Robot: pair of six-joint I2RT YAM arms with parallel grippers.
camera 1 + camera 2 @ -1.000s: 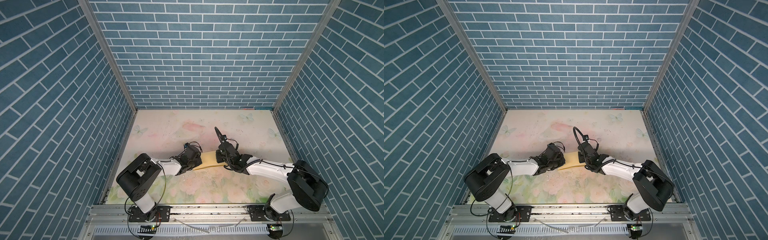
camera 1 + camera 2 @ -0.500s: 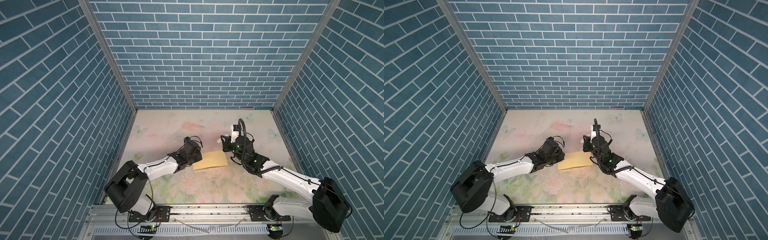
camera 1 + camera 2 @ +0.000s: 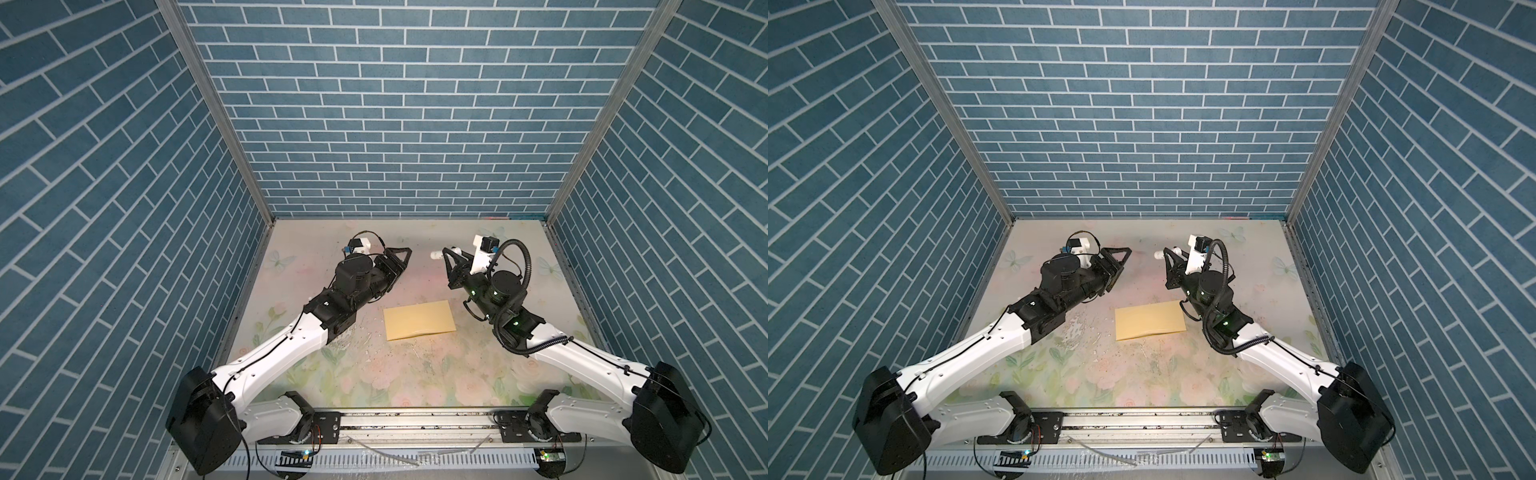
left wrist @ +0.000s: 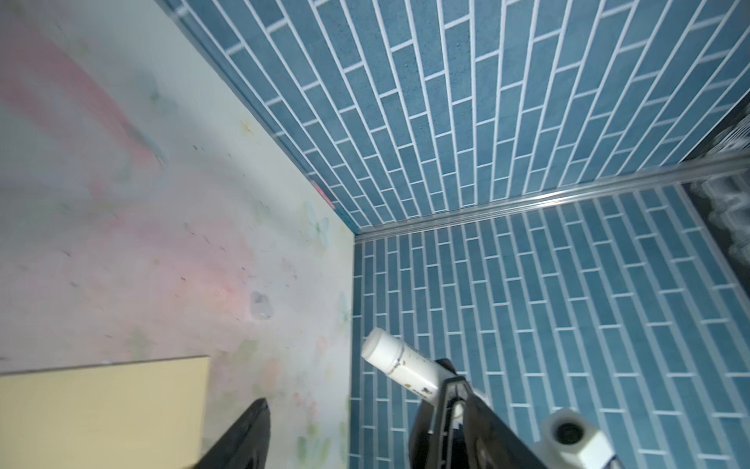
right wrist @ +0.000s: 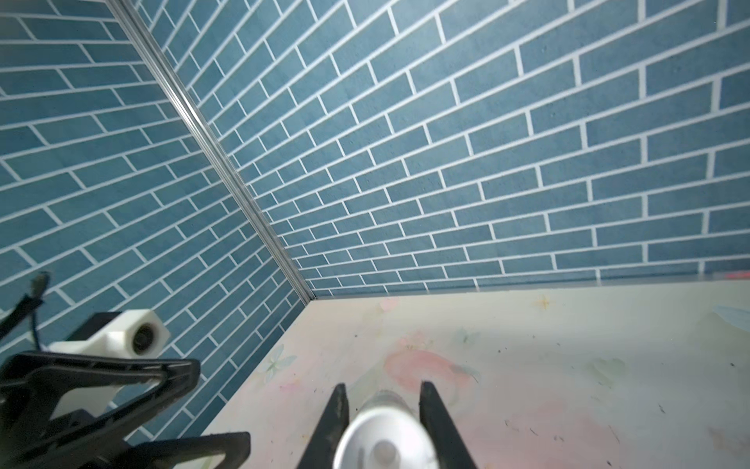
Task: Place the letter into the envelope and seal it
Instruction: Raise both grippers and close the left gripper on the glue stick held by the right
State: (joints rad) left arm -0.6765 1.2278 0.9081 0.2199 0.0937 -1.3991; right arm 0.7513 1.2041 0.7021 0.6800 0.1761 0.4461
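Your left fingers [image 3: 402, 266] stand spread wide with nothing between them, lifted off the counter [image 3: 374, 374]. In the right wrist view both black fingers show well apart, with only air in the gap.

Your right fingers [image 3: 449, 253] are closed on a white glue stick [image 5: 385, 440], one finger on each side of its barrel. They are raised too, and the stick's free end [image 3: 436, 254] pokes out toward your left fingers across an open gap.

The envelope [image 3: 419, 321] lies flat on the counter as a plain yellow-tan rectangle. It sits below the gap between the two sets of fingers, on the arm-base side of both, and touches neither. In both top views [image 3: 1149, 321] its near long edge lifts in a slight curve.

Blue brick walls [image 3: 374, 124] close in the counter beyond the fingers.
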